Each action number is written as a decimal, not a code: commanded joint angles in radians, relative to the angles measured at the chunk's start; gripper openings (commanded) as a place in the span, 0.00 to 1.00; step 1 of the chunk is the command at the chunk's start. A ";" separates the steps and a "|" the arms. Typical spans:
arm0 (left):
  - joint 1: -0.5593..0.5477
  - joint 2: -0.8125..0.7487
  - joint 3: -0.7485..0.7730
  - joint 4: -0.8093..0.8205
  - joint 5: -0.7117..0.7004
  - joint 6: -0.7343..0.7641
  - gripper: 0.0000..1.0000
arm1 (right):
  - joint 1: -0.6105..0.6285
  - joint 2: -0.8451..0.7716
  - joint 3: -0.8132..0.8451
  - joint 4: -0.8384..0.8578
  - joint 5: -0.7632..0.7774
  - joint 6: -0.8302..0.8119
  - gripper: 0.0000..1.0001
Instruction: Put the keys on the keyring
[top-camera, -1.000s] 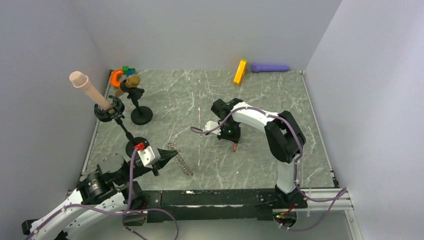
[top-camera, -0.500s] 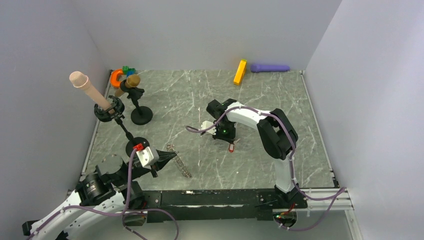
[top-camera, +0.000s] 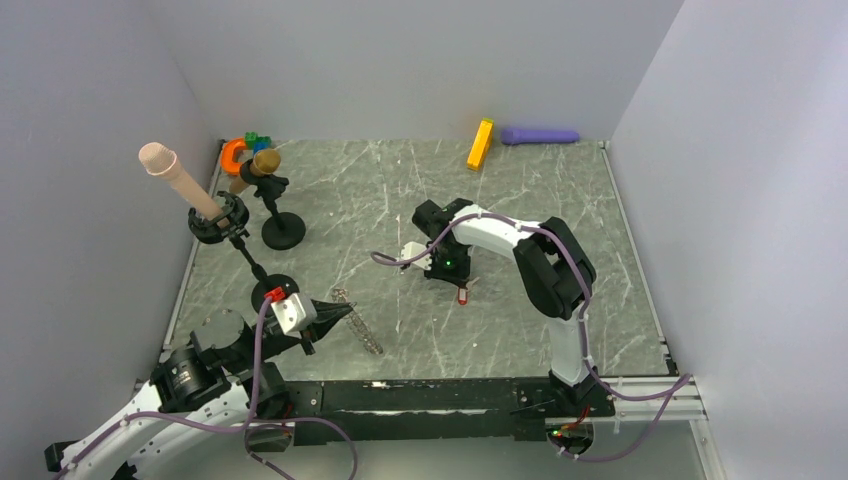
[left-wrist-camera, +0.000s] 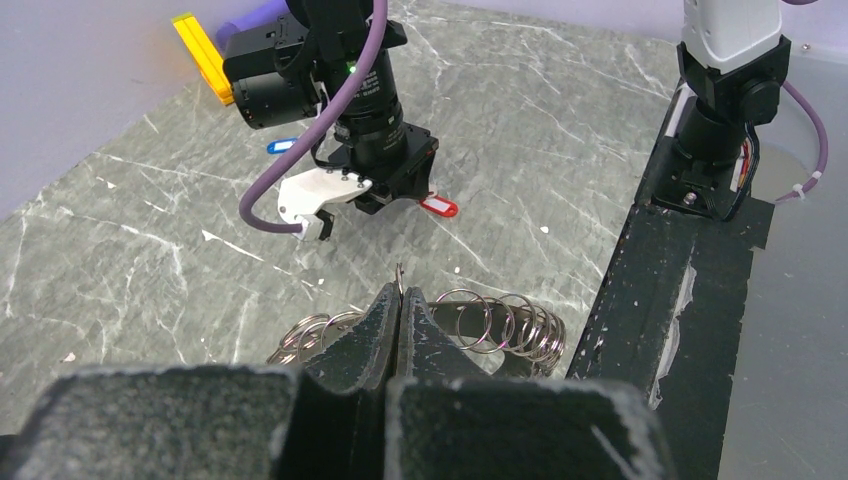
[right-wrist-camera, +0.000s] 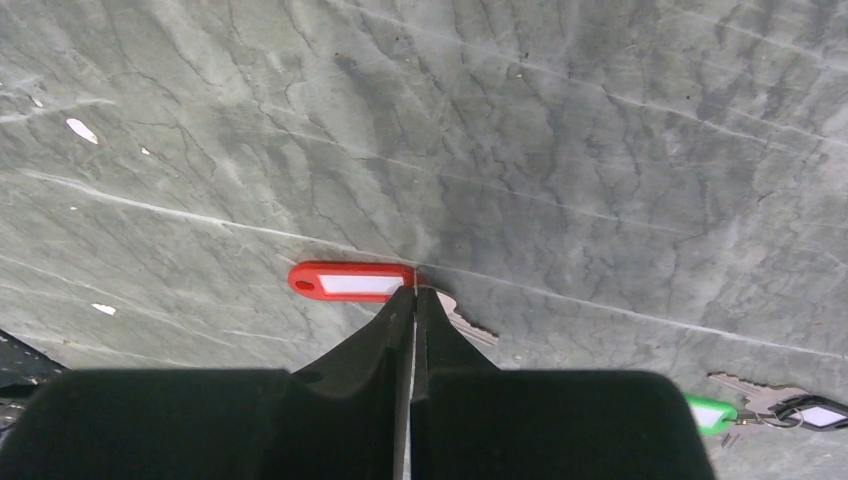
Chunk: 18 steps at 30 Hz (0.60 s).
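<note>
Since a second ago the right arm has shifted a little left in the overhead frame, and the red key (top-camera: 461, 294) has gone with it. The left arm has stayed put.

At far left two black stands (top-camera: 283, 231) crowd the counter's (top-camera: 400, 190) left edge. In the lower left the left fingers (left-wrist-camera: 399, 300) are pressed together on a wire loop of the keyring (left-wrist-camera: 500, 325). The rest of its coil hangs in the air. Bare stone separates it from the red key, which lies flat near the centre.

The right fingers (right-wrist-camera: 413, 293) stand a hairline apart, tips at the joint between the red tag and its metal blade. I cannot tell whether they pinch it. A blue key (left-wrist-camera: 283, 146) lies beyond the right wrist. The green key (right-wrist-camera: 712, 414) and black key (right-wrist-camera: 815, 413) lie together, apart from the red one. Right of that arm the stone runs open to the right edge. An orange block (top-camera: 480, 144) and a purple cylinder (top-camera: 540, 135) lie against the top edge.
</note>
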 joint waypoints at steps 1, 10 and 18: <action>0.003 -0.009 0.013 0.048 -0.013 -0.014 0.00 | 0.003 -0.031 -0.019 0.041 -0.013 0.028 0.09; 0.003 -0.003 0.015 0.052 -0.010 -0.013 0.00 | -0.005 -0.049 -0.026 0.057 -0.015 0.036 0.14; 0.003 -0.001 0.013 0.056 -0.008 -0.012 0.00 | -0.015 -0.085 -0.040 0.074 -0.027 0.039 0.19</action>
